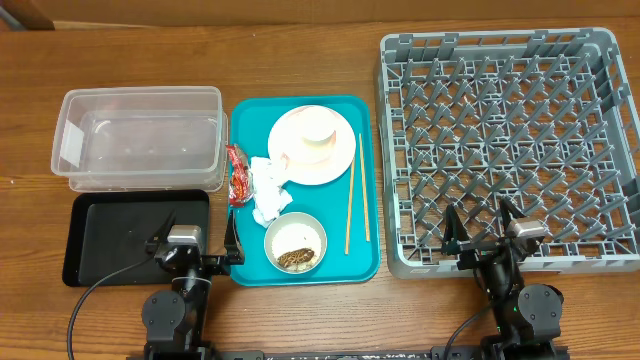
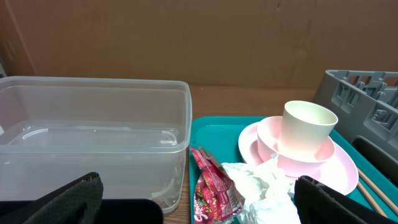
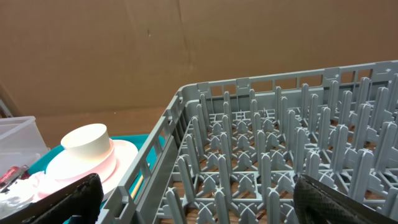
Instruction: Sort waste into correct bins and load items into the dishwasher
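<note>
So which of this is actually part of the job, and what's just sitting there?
Job: napkins, wrapper, scraps, clear tub, black tray, plate, pink bowl, cup, grey bowl, chopsticks, rack.
Lying about: teal tray, table.

Nothing legible from where I stood: the red snack wrapper (image 2: 211, 183) on the teal tray (image 2: 217, 134) carried some pale print, too crumpled and blurred to read, and no other label, brand, number or sign could be made out
</note>
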